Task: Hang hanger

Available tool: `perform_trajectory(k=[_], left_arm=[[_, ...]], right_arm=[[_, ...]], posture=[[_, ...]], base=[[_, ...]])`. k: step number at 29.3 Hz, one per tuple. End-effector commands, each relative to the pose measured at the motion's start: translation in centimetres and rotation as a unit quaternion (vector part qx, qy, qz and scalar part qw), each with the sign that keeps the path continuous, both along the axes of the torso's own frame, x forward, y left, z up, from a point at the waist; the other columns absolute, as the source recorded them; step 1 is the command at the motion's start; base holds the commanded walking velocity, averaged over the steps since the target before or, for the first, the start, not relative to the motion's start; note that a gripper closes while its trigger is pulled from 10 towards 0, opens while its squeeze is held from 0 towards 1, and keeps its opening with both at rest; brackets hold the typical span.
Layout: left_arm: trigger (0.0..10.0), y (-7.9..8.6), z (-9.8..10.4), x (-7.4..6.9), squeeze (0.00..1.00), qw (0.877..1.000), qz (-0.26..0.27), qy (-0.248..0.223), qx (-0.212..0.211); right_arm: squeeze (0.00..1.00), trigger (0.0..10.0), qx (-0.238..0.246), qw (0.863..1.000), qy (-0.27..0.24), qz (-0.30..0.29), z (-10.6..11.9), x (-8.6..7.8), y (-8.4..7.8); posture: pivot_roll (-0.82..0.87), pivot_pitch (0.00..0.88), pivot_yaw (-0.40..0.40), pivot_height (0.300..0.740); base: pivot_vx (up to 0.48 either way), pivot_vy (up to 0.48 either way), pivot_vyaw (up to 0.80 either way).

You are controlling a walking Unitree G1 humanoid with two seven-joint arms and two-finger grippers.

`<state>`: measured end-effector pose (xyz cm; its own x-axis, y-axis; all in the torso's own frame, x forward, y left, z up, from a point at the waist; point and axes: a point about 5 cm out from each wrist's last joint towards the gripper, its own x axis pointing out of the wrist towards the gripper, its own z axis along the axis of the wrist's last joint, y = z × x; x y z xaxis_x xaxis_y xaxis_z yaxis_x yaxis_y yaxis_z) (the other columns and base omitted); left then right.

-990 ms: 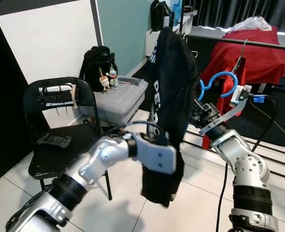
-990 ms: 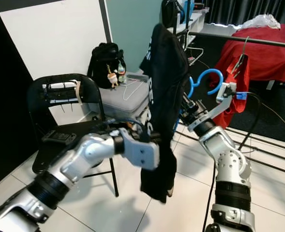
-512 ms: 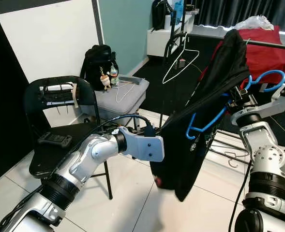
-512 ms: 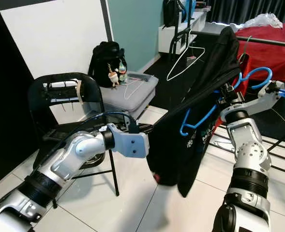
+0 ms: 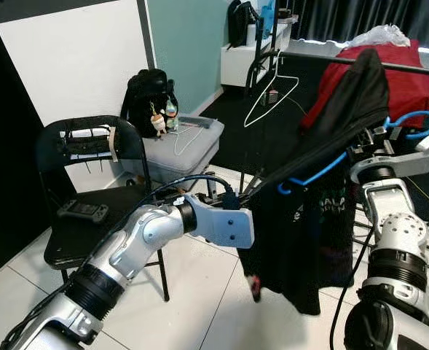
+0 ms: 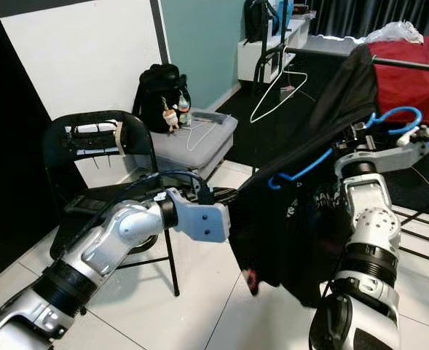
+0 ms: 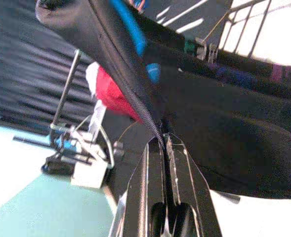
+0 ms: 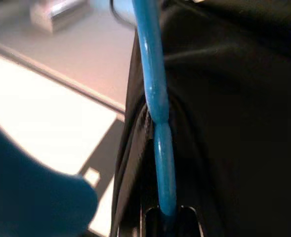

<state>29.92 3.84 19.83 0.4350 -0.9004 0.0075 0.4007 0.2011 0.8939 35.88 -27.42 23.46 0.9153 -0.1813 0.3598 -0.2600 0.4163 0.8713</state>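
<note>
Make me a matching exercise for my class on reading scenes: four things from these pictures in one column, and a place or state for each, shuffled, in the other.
Things:
1. blue hanger
2. black shirt
3. white wire hanger
4. game controller

Places or states:
A. lying on the black chair seat
B. hanging bare on the rail
C. gripped at its neck by the right claw
D. edge pinched by the left claw

Pairs: 1-C, 2-D, 3-B, 4-A
</note>
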Motion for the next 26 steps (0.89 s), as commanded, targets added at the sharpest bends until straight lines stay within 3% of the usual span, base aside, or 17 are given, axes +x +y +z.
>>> perform_trajectory(k=[1,9,12,13,15,16,17,18,20,23,25,26], left_arm=[[10.0,0.1,-1.3,-0.3,0.0,0.999,-0.001,0.018,0.027],[10.0,-0.8,-1.5,-0.7,0.0,0.999,-0.017,0.021,0.025],[10.0,-1.7,-1.3,-1.0,0.0,0.999,-0.032,0.021,0.017],[10.0,-2.0,-1.2,-1.1,0.0,0.999,-0.037,0.02,0.014],[10.0,-2.8,-0.5,-1.2,0.0,0.999,-0.046,0.017,-0.002],[10.0,-2.8,-0.5,-1.2,0.0,0.999,-0.046,0.017,-0.002],[10.0,-3.1,-0.3,-1.2,0.0,0.999,-0.048,0.015,-0.007],[10.0,-3.1,-0.3,-1.2,0.0,0.999,-0.048,0.015,-0.007],[10.0,-3.4,0.2,-1.2,0.0,0.998,-0.052,0.014,-0.016],[10.0,-3.4,0.3,-1.2,0.0,0.998,-0.054,0.014,-0.021],[10.0,-3.7,1.2,-1.3,0.0,0.998,-0.057,0.013,-0.039],[10.0,-3.7,1.2,-1.3,0.0,0.998,-0.057,0.013,-0.039]], right_arm=[[0.0,10.0,0.02,0.998,-0.039,-0.04,1.7,-0.4,-1.5],[0.0,10.0,0.037,0.998,-0.042,-0.034,1.8,0.0,-1.2],[0.0,10.0,0.025,0.999,-0.024,-0.019,1.3,0.5,0.1],[0.0,10.0,0.019,1.0,-0.016,-0.009,1.0,0.7,0.8],[0.0,10.0,-0.03,0.997,0.052,0.041,-1.2,1.5,4.4],[0.0,10.0,-0.03,0.997,0.052,0.041,-1.2,1.5,4.4],[0.0,10.0,-0.049,0.994,0.072,0.061,-2.0,1.7,5.7],[0.0,10.0,-0.049,0.994,0.072,0.061,-2.0,1.7,5.7],[0.0,10.0,-0.077,0.989,0.095,0.083,-3.1,1.7,7.7],[0.0,10.0,-0.074,0.988,0.097,0.091,-3.3,1.7,8.2],[0.0,10.0,-0.124,0.973,0.157,0.113,-5.5,1.7,10.2],[0.0,10.0,-0.124,0.973,0.157,0.113,-5.5,1.7,10.2]], posture=[[-0.11,0.0,0.003,0.74],[-0.11,0.0,0.004,0.74],[-0.11,0.0,0.007,0.74],[-0.11,0.0,0.007,0.74],[-0.12,0.0,0.007,0.74],[-0.12,0.0,0.007,0.74],[-0.12,0.0,0.007,0.74],[-0.12,0.0,0.007,0.74],[-0.11,0.0,0.003,0.74],[-0.11,0.0,0.003,0.74],[-0.11,0.0,0.002,0.74],[-0.11,0.0,0.002,0.74]], base=[[0.0,0.0,0.0],[0.0,0.0,0.0],[0.0,0.0,0.0],[0.0,0.0,0.0],[0.0,0.0,0.0],[0.0,0.0,0.0],[0.0,0.0,0.0],[0.0,0.0,0.0],[0.0,0.0,0.0],[0.0,0.0,0.0],[0.0,0.0,0.0],[0.0,0.0,0.0]])
